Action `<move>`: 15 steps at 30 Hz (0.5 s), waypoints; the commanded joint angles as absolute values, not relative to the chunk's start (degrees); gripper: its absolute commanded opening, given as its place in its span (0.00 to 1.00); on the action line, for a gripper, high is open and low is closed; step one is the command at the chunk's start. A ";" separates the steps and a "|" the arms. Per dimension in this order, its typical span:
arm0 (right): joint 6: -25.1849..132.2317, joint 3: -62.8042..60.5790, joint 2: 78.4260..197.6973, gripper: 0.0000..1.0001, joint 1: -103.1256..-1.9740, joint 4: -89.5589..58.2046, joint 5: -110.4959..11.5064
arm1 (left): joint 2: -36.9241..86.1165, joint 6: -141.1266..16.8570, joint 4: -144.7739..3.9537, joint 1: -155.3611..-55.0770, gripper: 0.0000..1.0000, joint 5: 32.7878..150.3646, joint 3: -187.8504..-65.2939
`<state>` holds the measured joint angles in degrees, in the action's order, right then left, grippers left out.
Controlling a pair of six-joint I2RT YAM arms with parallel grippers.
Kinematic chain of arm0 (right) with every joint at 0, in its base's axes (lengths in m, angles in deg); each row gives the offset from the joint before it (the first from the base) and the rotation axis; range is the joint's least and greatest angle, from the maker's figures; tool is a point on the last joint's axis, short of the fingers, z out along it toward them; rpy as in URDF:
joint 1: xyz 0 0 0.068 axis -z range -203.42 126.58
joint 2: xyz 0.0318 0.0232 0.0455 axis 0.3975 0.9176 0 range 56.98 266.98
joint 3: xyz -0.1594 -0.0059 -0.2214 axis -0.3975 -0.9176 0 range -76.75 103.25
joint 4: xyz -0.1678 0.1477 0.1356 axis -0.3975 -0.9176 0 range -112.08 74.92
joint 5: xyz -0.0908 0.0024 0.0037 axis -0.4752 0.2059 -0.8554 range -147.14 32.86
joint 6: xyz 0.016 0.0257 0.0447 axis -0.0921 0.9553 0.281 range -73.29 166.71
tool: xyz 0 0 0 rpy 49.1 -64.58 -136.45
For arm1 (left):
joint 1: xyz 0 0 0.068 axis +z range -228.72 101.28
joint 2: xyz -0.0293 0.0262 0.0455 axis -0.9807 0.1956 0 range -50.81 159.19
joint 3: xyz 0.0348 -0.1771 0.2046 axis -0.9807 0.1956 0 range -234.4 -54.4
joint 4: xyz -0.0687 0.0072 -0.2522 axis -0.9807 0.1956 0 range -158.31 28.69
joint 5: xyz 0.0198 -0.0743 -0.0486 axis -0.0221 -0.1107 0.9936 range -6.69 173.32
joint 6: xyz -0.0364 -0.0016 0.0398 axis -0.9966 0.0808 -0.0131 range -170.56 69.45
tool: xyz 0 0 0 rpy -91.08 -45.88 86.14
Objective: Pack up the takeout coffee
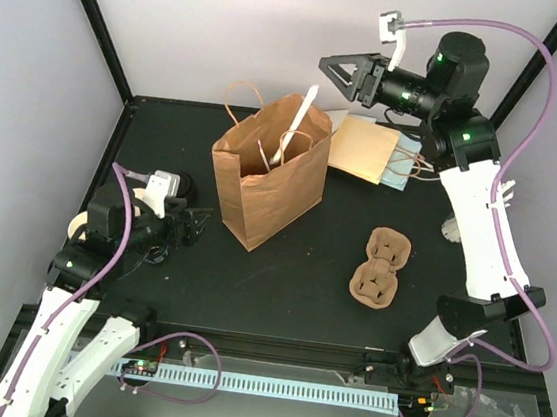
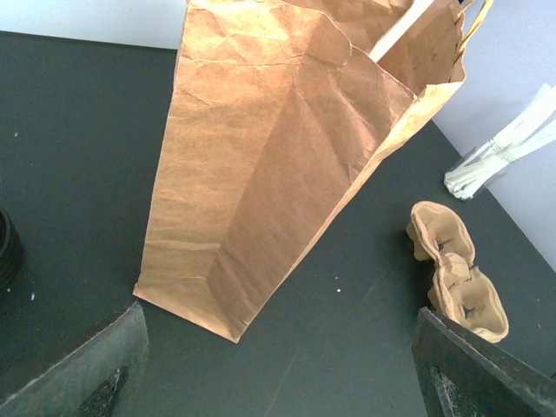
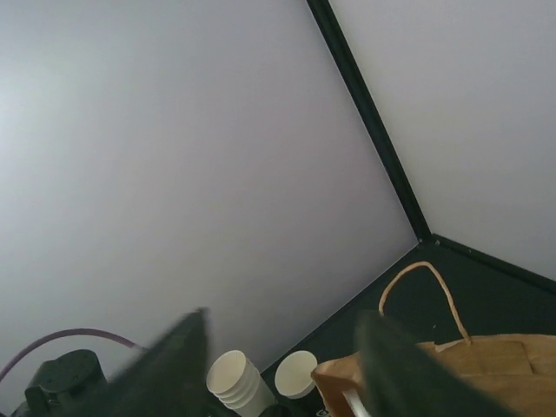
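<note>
My left pincer (image 2: 278, 352) hangs low over the counter (image 2: 69, 130), spread wide with nothing in it, facing the upright brown bag (image 2: 287, 156). My right pincer (image 3: 281, 321) sits high beyond the bag, fingers parted, holding nothing. The paper cups (image 3: 297, 372) stand at the counter's left side by the left arm, outside the bag. The pulp carrier (image 1: 380, 267) lies right of the bag, well apart from them.
</note>
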<state>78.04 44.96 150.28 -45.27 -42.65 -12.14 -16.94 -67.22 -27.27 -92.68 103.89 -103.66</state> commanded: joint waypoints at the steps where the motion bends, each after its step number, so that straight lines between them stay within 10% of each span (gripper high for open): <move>1: 73.16 44.82 150.85 0.98 -45.48 -45.89 -12.97 | -17.29 -67.56 -25.68 -92.69 0.85 103.58 -105.33; 15: 53.07 5.17 124.46 1.00 -45.45 -39.52 -43.36 | -23.30 -70.18 -33.51 -92.71 0.99 104.96 -95.15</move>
